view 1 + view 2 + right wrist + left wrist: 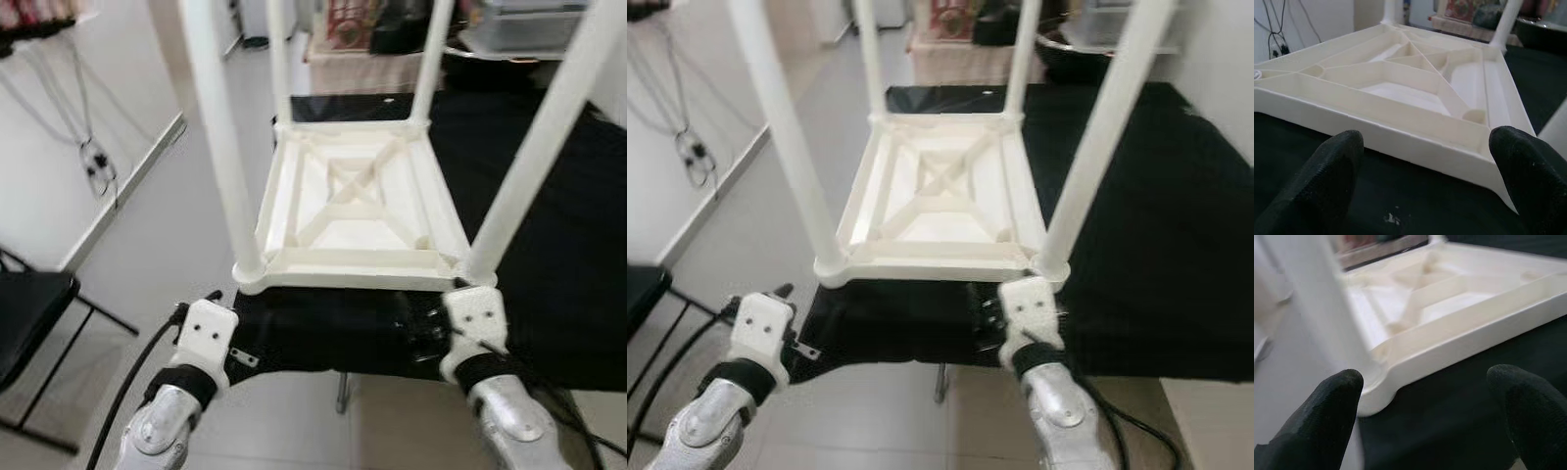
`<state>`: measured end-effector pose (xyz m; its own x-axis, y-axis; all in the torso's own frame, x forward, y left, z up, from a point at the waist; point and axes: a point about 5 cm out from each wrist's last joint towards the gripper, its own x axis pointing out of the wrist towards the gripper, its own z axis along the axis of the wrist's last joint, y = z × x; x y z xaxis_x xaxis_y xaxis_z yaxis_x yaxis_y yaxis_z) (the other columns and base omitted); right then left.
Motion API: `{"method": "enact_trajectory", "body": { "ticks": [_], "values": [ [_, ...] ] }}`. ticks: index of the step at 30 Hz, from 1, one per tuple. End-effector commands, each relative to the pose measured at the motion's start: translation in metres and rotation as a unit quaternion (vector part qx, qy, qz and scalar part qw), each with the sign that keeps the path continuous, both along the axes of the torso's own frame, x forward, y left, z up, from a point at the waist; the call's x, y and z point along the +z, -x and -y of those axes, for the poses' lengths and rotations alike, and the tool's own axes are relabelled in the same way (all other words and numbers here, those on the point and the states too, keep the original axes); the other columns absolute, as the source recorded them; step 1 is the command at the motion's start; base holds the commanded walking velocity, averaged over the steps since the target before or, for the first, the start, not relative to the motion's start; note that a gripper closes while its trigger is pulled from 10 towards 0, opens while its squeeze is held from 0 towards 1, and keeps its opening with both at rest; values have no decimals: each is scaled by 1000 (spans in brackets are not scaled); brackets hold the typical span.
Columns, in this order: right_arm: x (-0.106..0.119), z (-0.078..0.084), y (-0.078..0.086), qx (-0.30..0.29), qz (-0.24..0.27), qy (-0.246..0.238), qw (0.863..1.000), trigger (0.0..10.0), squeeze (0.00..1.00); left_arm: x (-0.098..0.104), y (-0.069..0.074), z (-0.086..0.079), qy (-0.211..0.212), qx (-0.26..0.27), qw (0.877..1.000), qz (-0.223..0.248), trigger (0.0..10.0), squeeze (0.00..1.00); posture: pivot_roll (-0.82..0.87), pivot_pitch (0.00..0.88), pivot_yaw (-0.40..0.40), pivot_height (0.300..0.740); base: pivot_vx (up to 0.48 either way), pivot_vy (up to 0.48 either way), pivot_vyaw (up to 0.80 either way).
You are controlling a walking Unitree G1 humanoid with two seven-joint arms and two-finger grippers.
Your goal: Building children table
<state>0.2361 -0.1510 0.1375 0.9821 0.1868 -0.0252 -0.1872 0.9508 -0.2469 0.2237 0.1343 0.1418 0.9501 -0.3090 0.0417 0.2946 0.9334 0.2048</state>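
A white plastic children's table (353, 206) lies upside down on a black cloth (558, 274), its ribbed underside facing up. Legs rise from its corners: front left (220, 137), front right (544, 137) and two at the back (279, 59). My left gripper (1425, 396) is open just short of the front left corner, with nothing between its fingers (1327, 421). My right gripper (1425, 166) is open over the cloth, facing the table's front edge near the right corner. Both wrists (206, 333) sit low at the cloth's near edge.
A black folding chair (29, 304) stands at the left on the tiled floor. Cables hang on the white wall (93, 162) beyond it. Boxes and clutter (529, 24) crowd the back behind the cloth. A black cable (127, 392) trails from my left arm.
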Motion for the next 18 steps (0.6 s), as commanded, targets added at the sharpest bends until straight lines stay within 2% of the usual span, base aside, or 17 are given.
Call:
{"method": "enact_trajectory", "body": {
  "ticks": [1,3,7,12,14,18],
  "values": [
    [-4,-6,-1,16,-3,9,1000,10000,0,-5,2,-1,-15,0,1000,-7,10000,0,-64,9,16,740,0,0,0],
    [-5,-10,-2,37,-2,23,999,10000,0,-6,2,0,-16,-1,1000,-6,10000,0,-62,3,16,740,0,0,0],
    [-5,-16,-1,61,1,26,998,10000,0,-7,2,1,-15,-1,1000,-6,10000,0,-61,2,15,740,0,-459,0],
    [-7,-20,0,78,1,23,997,10000,0,-7,1,1,-12,0,1000,-3,10000,0,-60,4,17,740,0,-480,800],
    [-9,-20,-1,76,-4,18,997,10000,0,-7,1,0,-12,1,1000,-1,10000,0,-61,6,20,740,0,-480,0],
    [-10,-20,-1,75,-8,19,997,10000,0,-5,-1,-1,-4,9,1000,4,10000,0,-62,7,21,740,0,0,0]
  ]
}}
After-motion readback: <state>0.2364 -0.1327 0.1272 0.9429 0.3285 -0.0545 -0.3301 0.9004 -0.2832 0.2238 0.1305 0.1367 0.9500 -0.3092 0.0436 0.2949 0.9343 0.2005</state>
